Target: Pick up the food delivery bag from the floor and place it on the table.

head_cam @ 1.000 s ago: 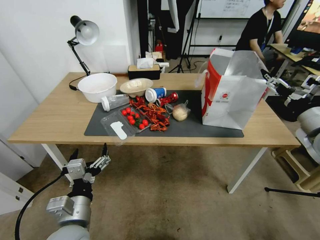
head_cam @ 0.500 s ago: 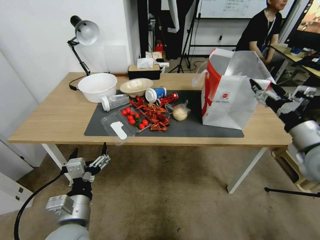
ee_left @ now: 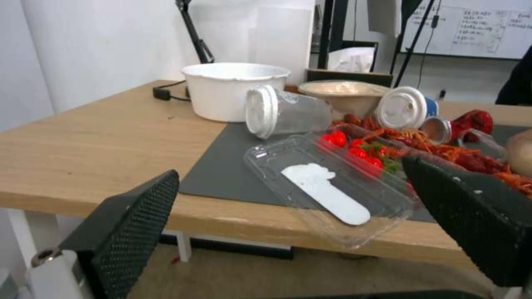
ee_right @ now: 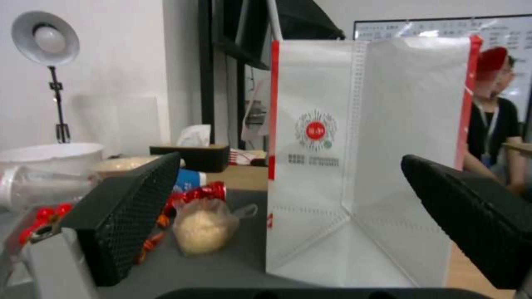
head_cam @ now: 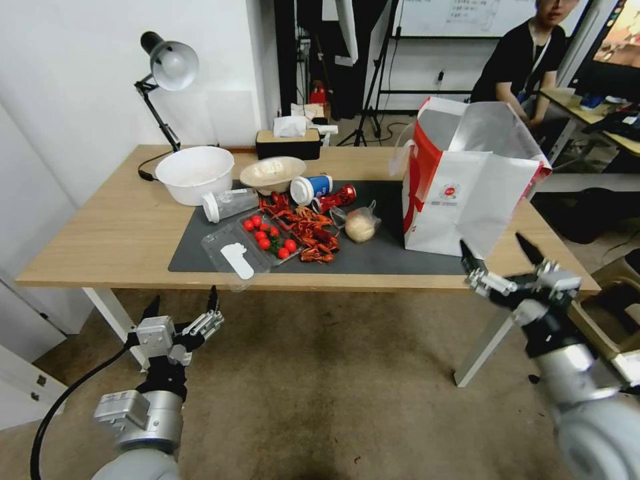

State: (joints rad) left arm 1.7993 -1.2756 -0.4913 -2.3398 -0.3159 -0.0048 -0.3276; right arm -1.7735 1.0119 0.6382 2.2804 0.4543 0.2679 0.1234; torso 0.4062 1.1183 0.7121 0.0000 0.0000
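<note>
The food delivery bag [head_cam: 467, 180], white with red side panels and a foil-lined open top, stands upright on the right part of the light-wood table [head_cam: 100, 233], partly on the dark grey mat. In the right wrist view the food delivery bag [ee_right: 360, 158] faces me with its round red logo. My right gripper [head_cam: 501, 262] hangs open in front of the table's front edge, below the bag and apart from it, holding nothing. My left gripper [head_cam: 180, 308] is open and at about tabletop height, in front of the table's left end.
On the mat lie a clear tomato tray [head_cam: 257, 250], crayfish [head_cam: 310, 233], a bagged bun [head_cam: 360, 225], tipped cups and a red can. A white bowl [head_cam: 195, 173], beige bowl, tissue box and desk lamp [head_cam: 167, 73] stand behind. White table legs [head_cam: 490, 343] stand near my right arm.
My right gripper has left the bag's upper right corner and dropped down and leftward to the table's front edge, open. The bag stays standing on the table. The left arm is still.
</note>
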